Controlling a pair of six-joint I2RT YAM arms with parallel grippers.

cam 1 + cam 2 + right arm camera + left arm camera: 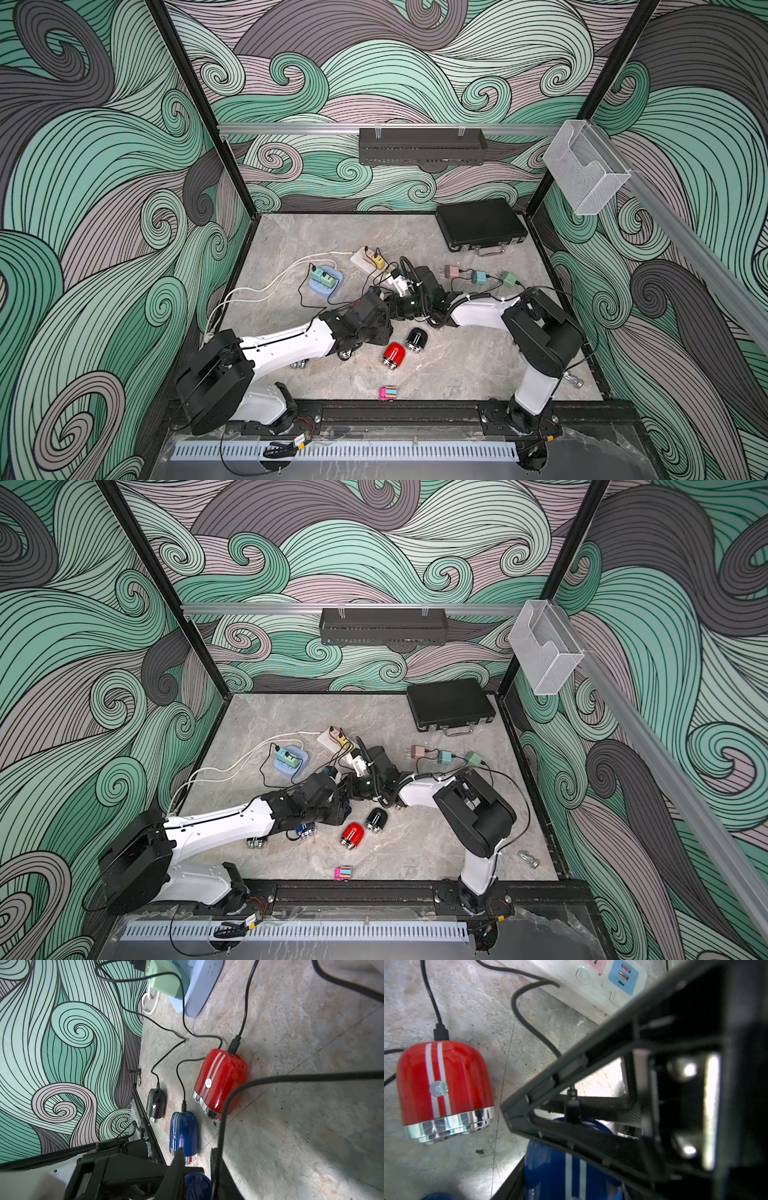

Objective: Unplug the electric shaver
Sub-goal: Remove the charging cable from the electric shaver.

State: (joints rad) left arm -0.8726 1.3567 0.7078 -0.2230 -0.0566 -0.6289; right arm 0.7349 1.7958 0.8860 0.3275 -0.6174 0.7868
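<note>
In the left wrist view a blue electric shaver [550, 1167] with white stripes sits in my left gripper [571, 1184], which is shut on its body. A black plug [572, 1108] stands in its top end. My right gripper [197, 1150] comes in from the other side and is closing on that plug. The plug's black cable [270, 1078] runs off along one finger [216, 1159]. In both top views the two grippers meet mid-table [390, 305] [347, 783] and hide the held shaver.
Red shaver [393, 354] and black shaver [415, 338] lie just in front of the grippers, and more shavers lie under the left arm [307, 833]. White power strip [365, 262], blue round socket [326, 282] and loose adapters [478, 276] lie behind. Black case [480, 224] sits far right.
</note>
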